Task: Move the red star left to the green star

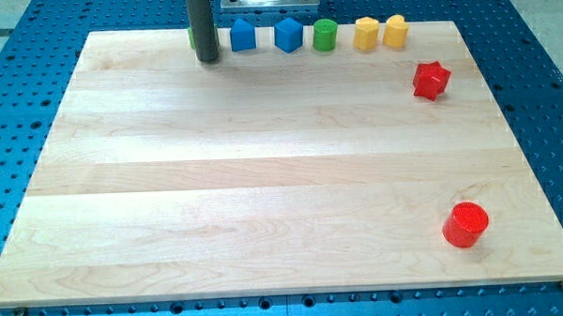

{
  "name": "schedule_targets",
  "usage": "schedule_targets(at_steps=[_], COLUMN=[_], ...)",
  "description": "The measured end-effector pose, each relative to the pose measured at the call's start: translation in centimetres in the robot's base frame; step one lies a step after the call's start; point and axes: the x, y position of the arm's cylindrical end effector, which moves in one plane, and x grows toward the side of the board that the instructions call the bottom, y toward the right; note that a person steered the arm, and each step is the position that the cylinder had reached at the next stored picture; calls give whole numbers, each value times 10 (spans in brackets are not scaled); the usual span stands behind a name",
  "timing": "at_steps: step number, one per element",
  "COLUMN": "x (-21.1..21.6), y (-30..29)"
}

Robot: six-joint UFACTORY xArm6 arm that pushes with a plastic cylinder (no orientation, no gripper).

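Rod comes straight down from the view's top edge, upright, my tip [208, 59] resting on the wooden board [263, 177] near its top edge. No jaws here (a plain rod, nothing to open or close); it holds nothing. Just behind the rod, a sliver of green block [191, 36] shows at its left side, mostly hidden, shape not readable; whether the tip touches it I cannot tell. Taking the rod as landmark: to its right along the top edge run a blue block [243, 34], a blue cube-like block [288, 35], a green cylinder [325, 34], then two yellow blocks [366, 33] [395, 31] close together. The red star [431, 80] lies far right of the rod and slightly lower, well apart from my tip. A red cylinder [466, 225] sits far right and well below.
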Motion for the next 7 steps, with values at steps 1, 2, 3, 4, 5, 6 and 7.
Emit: schedule_targets(at_steps=[1,2,3,4,5,6,7], x=[-9,-14,27,95,139,168,151], y=[0,3,18,89,191,296,383])
